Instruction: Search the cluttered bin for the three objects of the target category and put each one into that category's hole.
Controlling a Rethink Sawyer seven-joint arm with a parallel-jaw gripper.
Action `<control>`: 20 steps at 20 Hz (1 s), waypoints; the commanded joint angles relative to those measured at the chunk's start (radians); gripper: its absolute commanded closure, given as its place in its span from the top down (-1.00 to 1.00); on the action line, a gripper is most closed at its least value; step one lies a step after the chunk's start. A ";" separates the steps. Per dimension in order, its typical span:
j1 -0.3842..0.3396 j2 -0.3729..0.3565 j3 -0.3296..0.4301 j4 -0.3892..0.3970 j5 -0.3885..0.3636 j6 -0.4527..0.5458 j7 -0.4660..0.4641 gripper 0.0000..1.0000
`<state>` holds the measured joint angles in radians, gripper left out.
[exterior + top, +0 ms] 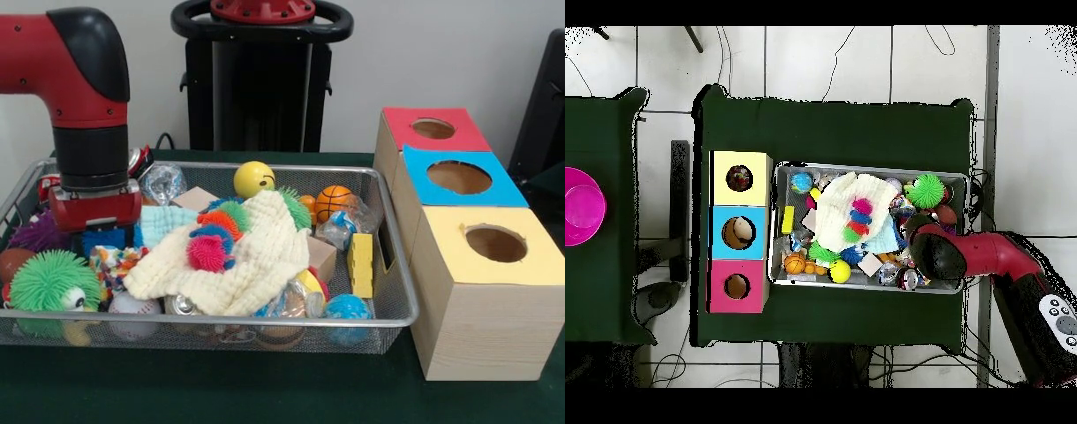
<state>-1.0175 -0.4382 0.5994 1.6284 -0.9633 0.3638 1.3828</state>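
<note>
Your gripper (97,237) is sunk among the toys at the left end of the bin (388,265); you cannot tell whether it grips anything. Just right of it lies one spotted cloth piece (113,262), beside the cream waffle cloth (252,256). Farther right on the bench, the yellow box's hole (495,243) awaits. By the look of things, sorting is barely under way.

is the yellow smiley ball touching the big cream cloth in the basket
Apart. The overhead view shows a gap between the yellow smiley ball and the cream cloth.
</note>
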 commanded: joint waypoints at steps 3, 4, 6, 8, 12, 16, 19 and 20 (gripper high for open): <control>0.026 0.024 0.136 0.071 0.108 0.101 -0.110 1.00; 0.027 0.019 0.137 0.072 0.117 0.104 -0.106 1.00; 0.025 0.013 0.143 0.076 0.135 0.106 -0.099 1.00; 0.021 0.012 0.148 0.080 0.147 0.099 -0.090 1.00; 0.020 0.015 0.145 0.082 0.155 0.077 -0.076 1.00; 0.007 0.023 0.155 0.096 0.168 0.061 -0.072 1.00; 0.001 0.035 0.162 0.100 0.171 0.046 -0.065 1.00; -0.001 0.040 0.164 0.100 0.170 0.043 -0.066 1.00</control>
<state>-1.0239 -0.4468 0.6643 1.6443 -0.8314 0.3828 1.3828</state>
